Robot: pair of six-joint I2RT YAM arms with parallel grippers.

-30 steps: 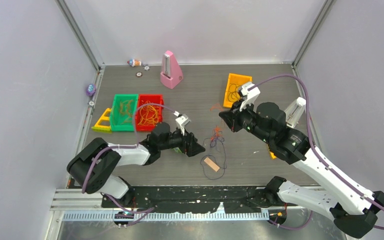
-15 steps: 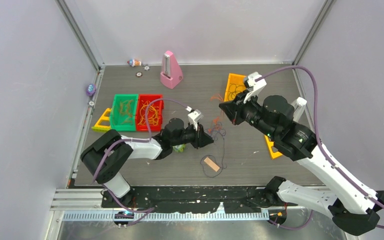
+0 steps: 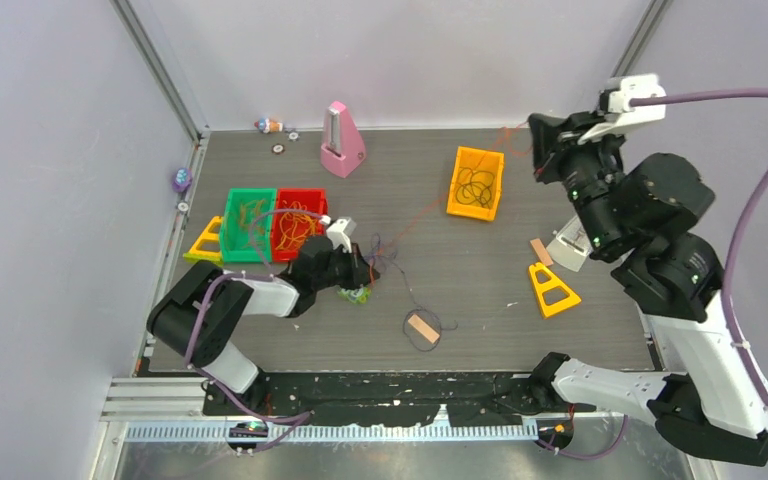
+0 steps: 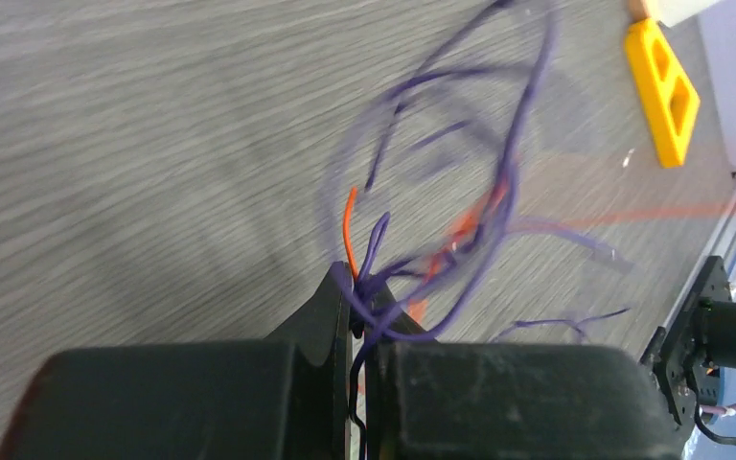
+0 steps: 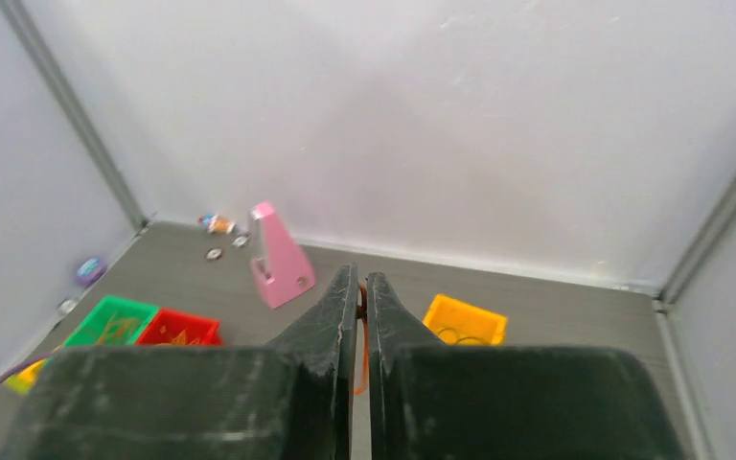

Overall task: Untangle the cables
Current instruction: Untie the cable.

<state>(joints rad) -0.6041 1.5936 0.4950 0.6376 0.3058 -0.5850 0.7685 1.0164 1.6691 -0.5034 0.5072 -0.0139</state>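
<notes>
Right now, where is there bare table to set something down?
Bare: the back strip between pink block and yellow bin, and the near strip left of wood tag. Crowded: the middle, where cables and an orange strand run from left gripper up to right gripper.

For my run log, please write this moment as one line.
left gripper: shut on bunch of thin purple and orange wire strands; right gripper: up high, shut on orange wire strand; strand stretched between both

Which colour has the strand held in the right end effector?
Orange. The strand shows best in the right wrist view.
</notes>
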